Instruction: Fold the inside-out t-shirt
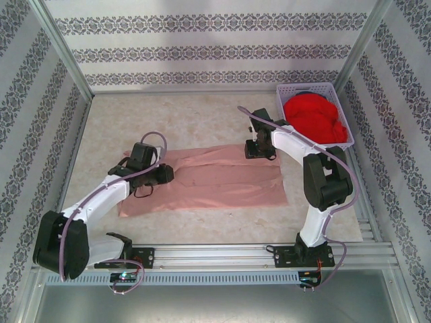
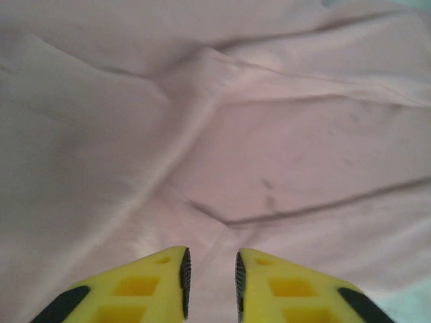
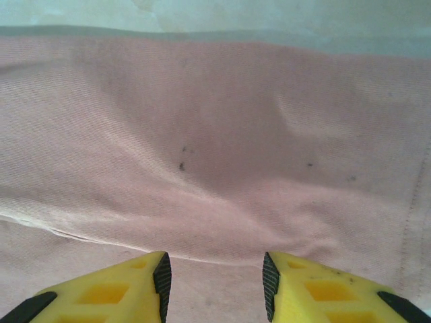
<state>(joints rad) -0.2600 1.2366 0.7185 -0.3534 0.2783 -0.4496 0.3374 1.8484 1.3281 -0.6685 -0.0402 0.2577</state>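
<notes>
The inside-out t-shirt (image 1: 209,178) is a dusty pink cloth lying flat as a folded band across the middle of the table. My left gripper (image 1: 159,176) hovers over its left end. In the left wrist view its yellow fingers (image 2: 210,259) stand a little apart above creased pink cloth (image 2: 222,134), and nothing is pinched between the pads. My right gripper (image 1: 260,149) is over the shirt's far right edge. In the right wrist view it is open (image 3: 215,266), wider than the left, with a fold edge of the shirt (image 3: 202,168) running beneath the tips.
A lilac basket (image 1: 337,91) holding a bright red garment (image 1: 313,118) stands at the back right, close behind the right arm. Patterned walls close in the table (image 1: 168,114) at the back and on both sides. Bare tabletop lies beyond the shirt.
</notes>
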